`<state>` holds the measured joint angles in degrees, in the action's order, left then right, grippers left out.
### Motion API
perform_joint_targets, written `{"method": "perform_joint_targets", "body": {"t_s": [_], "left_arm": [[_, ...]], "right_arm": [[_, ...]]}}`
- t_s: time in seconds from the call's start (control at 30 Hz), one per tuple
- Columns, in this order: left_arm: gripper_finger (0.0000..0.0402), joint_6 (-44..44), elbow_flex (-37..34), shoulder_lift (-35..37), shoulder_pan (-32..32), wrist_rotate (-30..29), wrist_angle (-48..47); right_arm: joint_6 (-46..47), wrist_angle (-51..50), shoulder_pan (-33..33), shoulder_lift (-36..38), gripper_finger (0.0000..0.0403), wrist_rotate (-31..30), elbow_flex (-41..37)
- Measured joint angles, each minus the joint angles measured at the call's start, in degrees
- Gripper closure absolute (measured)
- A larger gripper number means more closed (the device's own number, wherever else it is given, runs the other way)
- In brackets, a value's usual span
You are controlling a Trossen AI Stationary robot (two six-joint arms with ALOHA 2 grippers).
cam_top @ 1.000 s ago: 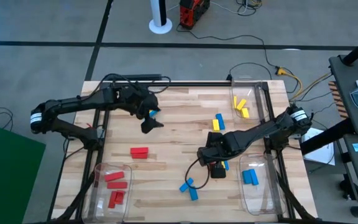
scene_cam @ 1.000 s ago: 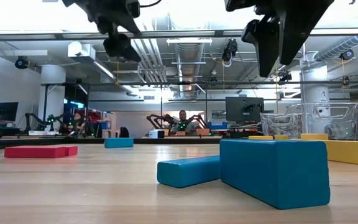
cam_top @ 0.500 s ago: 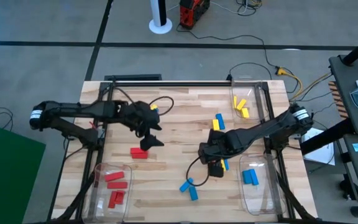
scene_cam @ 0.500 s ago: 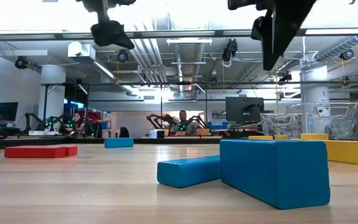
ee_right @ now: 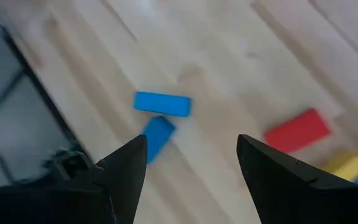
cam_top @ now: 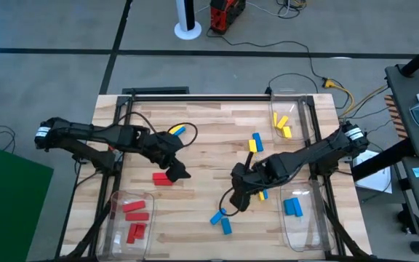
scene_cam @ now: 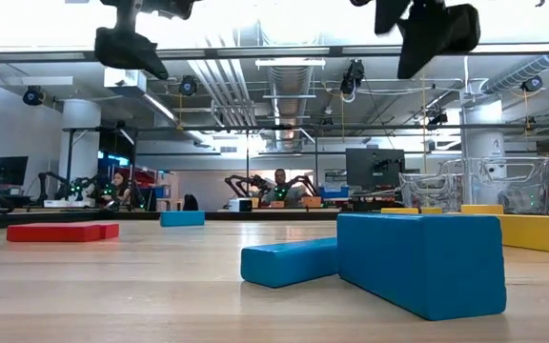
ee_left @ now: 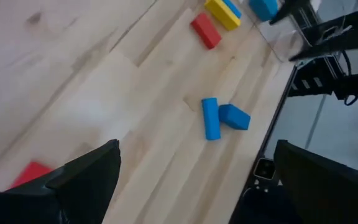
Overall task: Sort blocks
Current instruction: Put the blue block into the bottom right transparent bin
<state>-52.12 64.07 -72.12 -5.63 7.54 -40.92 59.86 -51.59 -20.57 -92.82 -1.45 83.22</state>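
I have the left gripper (cam_top: 177, 172) down over the loose red block (cam_top: 163, 178) on the left half of the bench (cam_top: 209, 116); half a second ago it sat a little farther back, and a full second ago it was up near the bench's back edge, so this arm has swung forward onto its next pick. In my left wrist view the jaws stand wide apart and empty, with that red block's corner (ee_left: 33, 172) showing just beside one finger. The right gripper (cam_top: 240, 196) has shifted too: it was hovering by the yellow and blue blocks near the middle, and now it hangs closer to the pair of blue blocks (cam_top: 221, 219) at the front edge. Its jaws are also spread with nothing between them, and its wrist view looks straight at the blue pair (ee_right: 161, 112). I judge both arms are between picks, each lined up on a block of its own colour. Sorting is partly done: red blocks lie in the front-left bin (cam_top: 115, 222), two blue ones in the front-right bin (cam_top: 308, 236), yellow ones in the back-right bin (cam_top: 297, 98), and several blocks are loose mid-bench.
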Motion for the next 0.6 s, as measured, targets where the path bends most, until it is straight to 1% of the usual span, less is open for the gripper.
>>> {"method": "perform_joint_targets", "body": {"t_s": [0.2, 0.4, 0.5, 0.6], "left_arm": [[0.0008, -0.24, 0.00, 0.25, -0.02, 0.81, -1.78], [0.0008, 4.46, 0.00, 0.77, 0.00, 0.89, -4.41], [0.0008, 6.51, 0.00, 1.17, 0.00, 0.91, -5.28], [0.0008, 8.25, 0.00, 2.05, -0.01, 0.91, -6.08]], "right_arm": [[6.86, 7.41, -2.61, -0.77, 0.0172, -0.07, 0.05], [13.55, 11.06, -5.19, -3.49, 0.0179, 0.46, 0.97], [16.15, 11.90, -5.89, -6.99, 0.0179, 2.44, 3.18], [19.34, 9.63, -6.45, -10.95, 0.0179, 5.01, 6.08]]}}
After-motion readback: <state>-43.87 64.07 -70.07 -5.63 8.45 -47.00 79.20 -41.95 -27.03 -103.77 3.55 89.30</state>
